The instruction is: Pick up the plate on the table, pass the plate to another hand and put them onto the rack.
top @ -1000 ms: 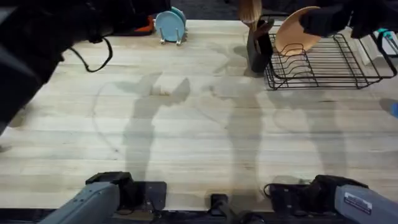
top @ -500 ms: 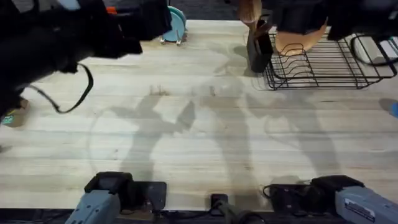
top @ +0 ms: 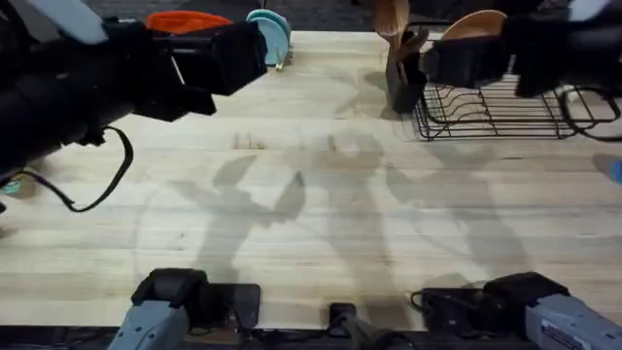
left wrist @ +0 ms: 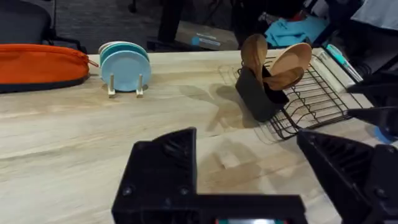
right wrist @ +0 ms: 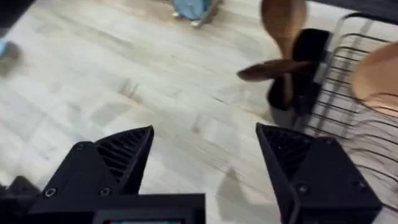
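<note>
The tan plate (top: 476,23) stands on edge at the far left end of the black wire rack (top: 505,115), behind the utensil holder. My left wrist view shows the plate (left wrist: 297,56) in the rack (left wrist: 314,102); in the right wrist view the plate (right wrist: 380,76) leans in the rack (right wrist: 336,115). My right gripper (top: 432,64) hovers just in front of the rack, open (right wrist: 205,134) and empty, apart from the plate. Over the table's far left, my left gripper (top: 251,51) is raised, open (left wrist: 245,140) and empty.
A black utensil holder (top: 403,80) with wooden spoons stands just left of the rack. Light blue plates (top: 272,34) sit in a small stand at the far edge, beside an orange pouch (top: 190,19). The wooden table (top: 311,204) stretches bare across the middle and front.
The plate has left my right gripper and now stands in the rack. My right gripper has drawn back from it. My left arm has risen a little over the far left.
</note>
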Controlling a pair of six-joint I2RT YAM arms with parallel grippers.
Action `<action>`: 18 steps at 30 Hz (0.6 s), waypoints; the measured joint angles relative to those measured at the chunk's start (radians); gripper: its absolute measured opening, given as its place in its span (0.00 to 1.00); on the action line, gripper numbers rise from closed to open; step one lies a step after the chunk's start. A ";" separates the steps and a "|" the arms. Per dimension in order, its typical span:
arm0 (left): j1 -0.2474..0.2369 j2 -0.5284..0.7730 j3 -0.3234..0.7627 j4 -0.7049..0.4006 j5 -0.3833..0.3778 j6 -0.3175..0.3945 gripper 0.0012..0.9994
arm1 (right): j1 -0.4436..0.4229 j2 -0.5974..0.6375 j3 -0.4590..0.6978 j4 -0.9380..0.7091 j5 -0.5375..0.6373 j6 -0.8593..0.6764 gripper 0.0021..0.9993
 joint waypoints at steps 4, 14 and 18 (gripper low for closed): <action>0.000 0.000 0.000 0.002 0.000 0.000 1.00 | 0.000 -0.043 0.000 -0.038 0.082 0.001 1.00; 0.000 0.000 0.000 0.005 0.000 0.000 1.00 | 0.000 -0.050 0.000 -0.061 0.140 0.001 1.00; 0.000 0.000 0.000 0.005 0.000 0.000 1.00 | 0.000 -0.050 0.000 -0.064 0.141 0.001 1.00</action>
